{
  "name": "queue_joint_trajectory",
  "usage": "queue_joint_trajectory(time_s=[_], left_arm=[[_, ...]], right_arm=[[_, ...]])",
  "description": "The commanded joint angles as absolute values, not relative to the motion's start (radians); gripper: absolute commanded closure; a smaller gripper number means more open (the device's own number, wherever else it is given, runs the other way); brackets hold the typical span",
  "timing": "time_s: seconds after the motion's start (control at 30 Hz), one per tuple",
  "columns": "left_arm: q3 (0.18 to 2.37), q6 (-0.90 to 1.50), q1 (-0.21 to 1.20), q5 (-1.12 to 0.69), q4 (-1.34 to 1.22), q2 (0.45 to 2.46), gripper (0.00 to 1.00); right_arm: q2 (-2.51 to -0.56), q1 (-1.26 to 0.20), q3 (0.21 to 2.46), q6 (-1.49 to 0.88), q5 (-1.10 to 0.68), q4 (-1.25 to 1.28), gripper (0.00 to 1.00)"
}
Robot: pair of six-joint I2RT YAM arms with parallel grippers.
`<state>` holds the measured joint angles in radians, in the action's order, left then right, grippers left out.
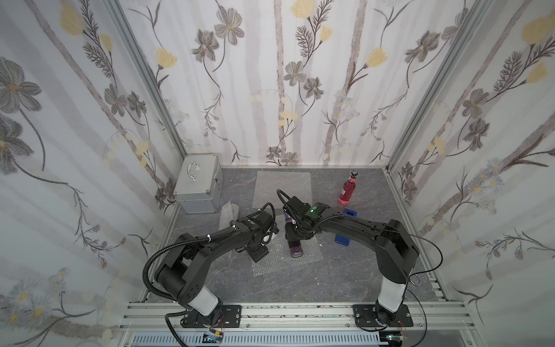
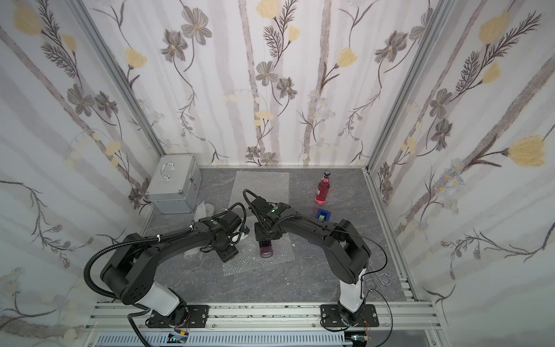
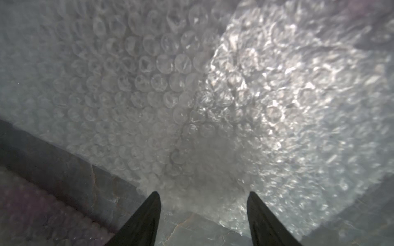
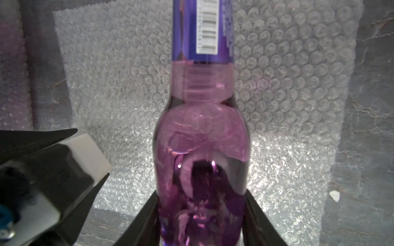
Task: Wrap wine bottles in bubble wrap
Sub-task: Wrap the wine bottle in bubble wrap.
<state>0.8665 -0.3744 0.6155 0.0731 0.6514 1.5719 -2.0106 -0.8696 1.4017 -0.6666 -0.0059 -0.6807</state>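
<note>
One purple bottle (image 4: 202, 127) pinched by right gripper (image 4: 202, 198); left gripper (image 3: 203, 193) spread over bubble wrap (image 3: 149, 85).

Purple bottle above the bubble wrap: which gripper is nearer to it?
Right. The right gripper grips the purple bottle; the left gripper hangs open beside it, apart, over the bubble wrap.

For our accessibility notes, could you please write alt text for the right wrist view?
A purple bottle with a barcode label is held above a sheet of bubble wrap, gripped at its sides by the right gripper. Grey marbled tabletop shows around the sheet.
</note>
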Motion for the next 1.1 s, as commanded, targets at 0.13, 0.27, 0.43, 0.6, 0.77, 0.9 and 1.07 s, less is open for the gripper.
queue_joint_trajectory(time_s=[0.13,0.27,0.43,0.6,0.77,0.9,1.07], left_arm=[[0.845,-0.48,0.589,0.206,0.552,1.59,0.36],[0.878,-0.491,0.578,0.226,0.56,1.59,0.37],[0.982,-0.454,0.577,0.077,0.714,1.548,0.27],[1.012,-0.425,0.567,0.032,0.76,1.514,0.2],[1.053,-0.315,0.505,-0.073,0.779,1.492,0.2],[1.065,-0.24,0.465,-0.16,0.769,1.484,0.2],[1.086,-0.159,0.446,-0.256,0.764,1.477,0.2]], right_arm=[[-2.045,-0.892,1.415,-0.733,-0.003,-0.6,0.89],[-2.075,-0.899,1.435,-0.759,0.0,-0.589,0.91],[-2.112,-0.898,1.468,-0.766,0.003,-0.59,0.91],[-2.137,-0.892,1.483,-0.788,0.009,-0.594,0.9],[-2.161,-0.89,1.491,-0.809,-0.002,-0.584,0.88],[-2.199,-0.891,1.517,-0.783,0.003,-0.615,0.8],[-2.185,-0.891,1.537,-0.769,0.034,-0.651,0.57]])
